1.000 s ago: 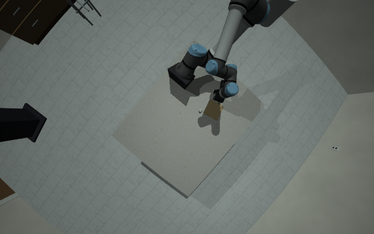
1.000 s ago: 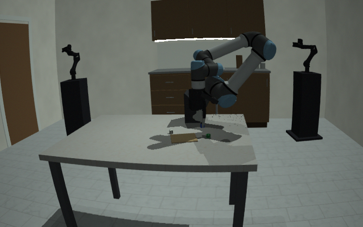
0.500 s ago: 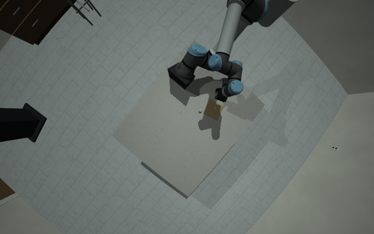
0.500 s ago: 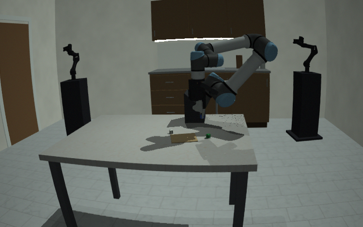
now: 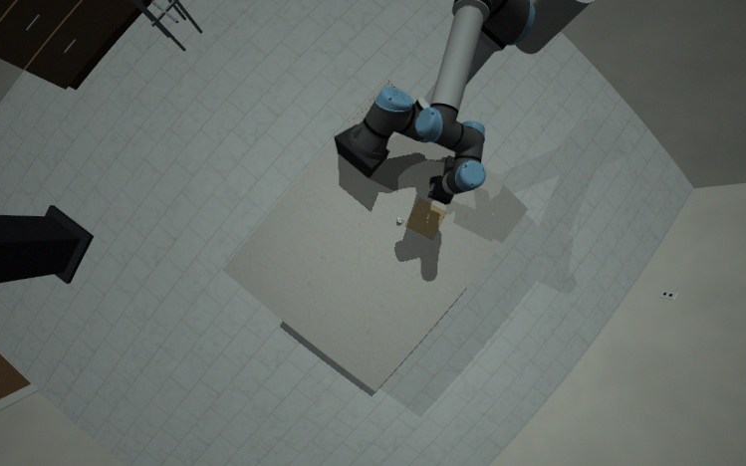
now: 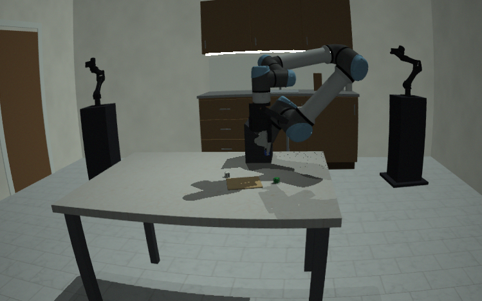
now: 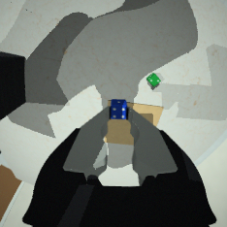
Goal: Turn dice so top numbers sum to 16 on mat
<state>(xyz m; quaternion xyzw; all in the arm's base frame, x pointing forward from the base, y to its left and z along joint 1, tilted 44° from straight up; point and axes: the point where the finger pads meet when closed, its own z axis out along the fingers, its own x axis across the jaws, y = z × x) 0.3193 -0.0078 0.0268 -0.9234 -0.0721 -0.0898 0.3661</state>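
My gripper [image 5: 436,201] [image 6: 268,148] [image 7: 118,107] is shut on the blue die [image 6: 265,152] [image 7: 118,109], high above the table. In the wrist view one blue face shows four pips. The tan mat [image 5: 419,227] [image 6: 237,185] [image 7: 156,112] lies on the table, partly hidden behind the fingers in the wrist view, with no die seen on it. The white die [image 5: 398,220] [image 6: 227,174] stands on the table just off one side of the mat. The green die [image 6: 276,179] [image 7: 153,81] sits on the table off the opposite side; the arm hides it in the top view. Its pips are too small to read surely.
The arm's black base [image 5: 362,151] [image 6: 258,144] stands at the table's back edge, with the dark side of it at the left of the wrist view. Arm shadows fall across the table [image 5: 329,278] [image 6: 141,187] and part of the mat.
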